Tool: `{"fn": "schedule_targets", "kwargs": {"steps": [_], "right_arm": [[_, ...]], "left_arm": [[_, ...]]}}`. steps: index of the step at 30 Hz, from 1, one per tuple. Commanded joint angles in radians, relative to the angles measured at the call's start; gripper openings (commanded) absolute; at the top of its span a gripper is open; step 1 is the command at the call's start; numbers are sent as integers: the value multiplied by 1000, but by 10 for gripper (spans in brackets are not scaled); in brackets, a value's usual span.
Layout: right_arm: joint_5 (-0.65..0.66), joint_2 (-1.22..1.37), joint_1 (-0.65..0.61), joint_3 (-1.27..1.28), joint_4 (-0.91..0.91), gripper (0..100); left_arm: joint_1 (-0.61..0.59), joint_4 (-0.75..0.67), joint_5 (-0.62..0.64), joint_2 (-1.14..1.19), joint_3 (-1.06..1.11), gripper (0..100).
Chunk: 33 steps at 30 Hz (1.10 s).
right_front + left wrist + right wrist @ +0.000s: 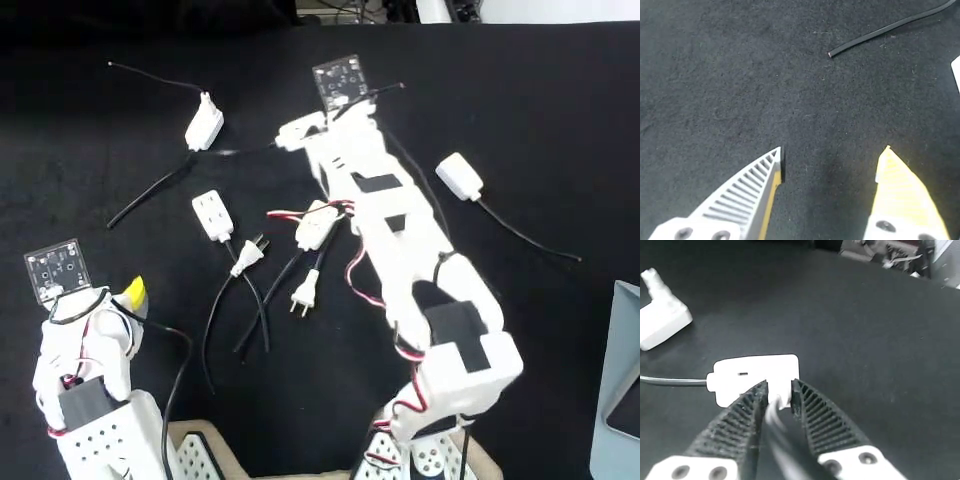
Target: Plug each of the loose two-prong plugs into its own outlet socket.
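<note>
Several white outlet sockets on black cords lie on the black table. My right gripper [779,385] is shut on a white plug at the end of one outlet socket [752,374], which sits at the far middle of the table [298,130]. Another socket [204,125] lies to its left, a third [212,215] nearer the middle, a fourth [459,176] to the right. Two loose two-prong plugs [247,257] [304,292] lie mid-table, one with its prongs toward the far right, the other with its prongs toward the near edge. My left gripper [832,157] is open over bare cloth at the near left [128,300]; one finger [900,190] is yellow.
A further white connector [316,222] lies beside the right arm's body. Black cords trail across the middle. A loose cord end [830,54] lies ahead of the left gripper. A grey container [618,400] stands at the right edge.
</note>
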Motion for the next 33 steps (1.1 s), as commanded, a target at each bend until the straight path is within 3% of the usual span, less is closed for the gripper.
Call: {"fn": "schedule_targets", "kwargs": {"steps": [1,6,13,24,33], "right_arm": [[-12,39,32,-113,-68,11],[-12,174,54,-240,-37,25],[-114,180,46,-372,265,227],[-126,-124,46,-384,735,141],[-71,-236,104,-383,1099,141]], "left_arm": [[-10,-20,-5,-9,-5,300],[-10,-20,-5,-9,-4,300],[-10,-20,-5,-9,-4,300],[-10,-20,-5,-9,-2,300],[-10,-20,-5,-9,-2,300]]}}
